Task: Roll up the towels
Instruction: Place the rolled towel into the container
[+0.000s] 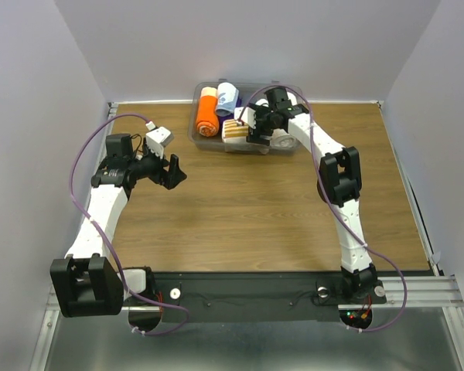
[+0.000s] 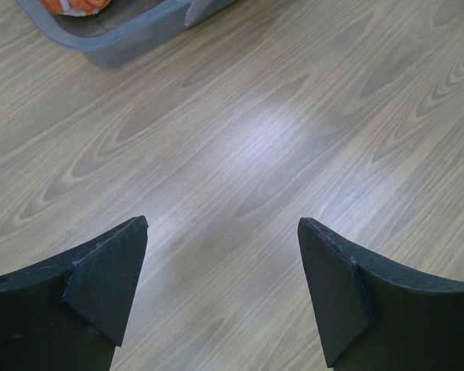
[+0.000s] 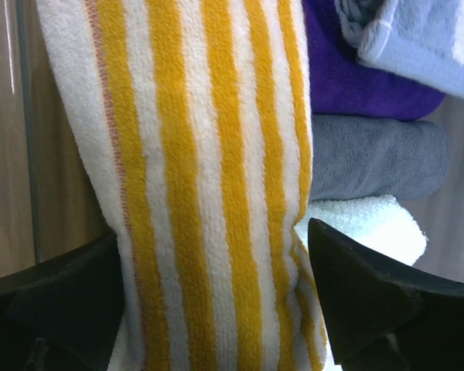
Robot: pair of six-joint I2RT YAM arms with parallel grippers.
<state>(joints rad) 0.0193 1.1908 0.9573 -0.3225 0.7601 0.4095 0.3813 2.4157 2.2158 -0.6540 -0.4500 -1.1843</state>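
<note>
— At the far middle of the bench point(image 1: 240, 209), inside the clear bin point(image 1: 194, 116), sits the striped towel point(image 3: 209, 193). It is rolled up, with yellow-orange and white bands running along it, and it lies at the middle of the bin's near side.

— And the other towel?

— The pale blue towel point(image 1: 228, 97) is rolled as well. It rests at the far side of the same bin, just right of an orange roll point(image 1: 207, 112).

— What has hold of the striped one?

— Nothing; the right gripper point(image 3: 213, 232) is open around it. Its wrist view shows one black finger against each side of the roll, and the cloth fills the whole space between them. But it is opening, not pinching the towel across its width.

— What lies next to it in there?

— A purple roll point(image 3: 356, 77), a grey roll point(image 3: 371, 162) and a thick white roll point(image 3: 363, 224) are stacked just beside it. The white one touches the striped cloth close to one finger. I cannot tell whether the other two touch it.

— And the left arm?

— The left gripper point(image 2: 223, 222) hangs above the wood on the left part of the bench. It is nearer than the bin and apart from it. Its fingers are spread wide, with only wood grain showing between them. A corner of the bin and a scrap of the orange roll show at the far edge of its wrist view.
</note>
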